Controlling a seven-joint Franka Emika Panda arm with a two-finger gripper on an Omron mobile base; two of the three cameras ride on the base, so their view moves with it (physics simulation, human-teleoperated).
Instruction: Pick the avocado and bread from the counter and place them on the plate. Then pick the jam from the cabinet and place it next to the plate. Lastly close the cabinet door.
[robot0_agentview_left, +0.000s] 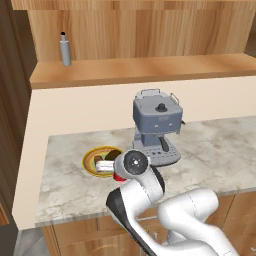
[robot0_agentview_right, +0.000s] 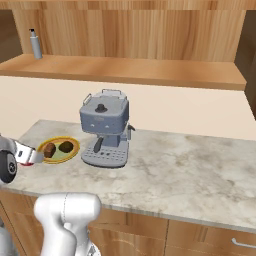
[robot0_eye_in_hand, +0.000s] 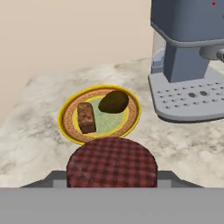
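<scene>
the pincer (robot0_eye_in_hand: 112, 186) holds a jam jar, its red-checked lid (robot0_eye_in_hand: 112, 162) seen from above in the hand view, jaws closed partway around it just short of the plate (robot0_eye_in_hand: 65, 114). on that plate, which sits near the left end of the desk (robot0_agentview_left: 220, 150) beside the coffee machine (robot0_agentview_left: 156, 125), the bread (robot0_eye_in_hand: 86, 117) lies on one half and the avocado (robot0_eye_in_hand: 113, 101) on the other, close together but apart. the step in hand appears to be setting the jam next to the plate. to do it well, the arm should lower the jar onto bare stone by the plate's rim, on the side toward the desk's front edge, where there looks to be room, rather than toward the machine's drip tray. the jar should come down upright and settle fully before the jaws widen, since a tilted release could roll it off the front edge or knock the rim. in the left base view the arm covers part of the plate, so the exact gap between jar and rim cannot be told. the cabinet door remains to be closed afterward.
</scene>
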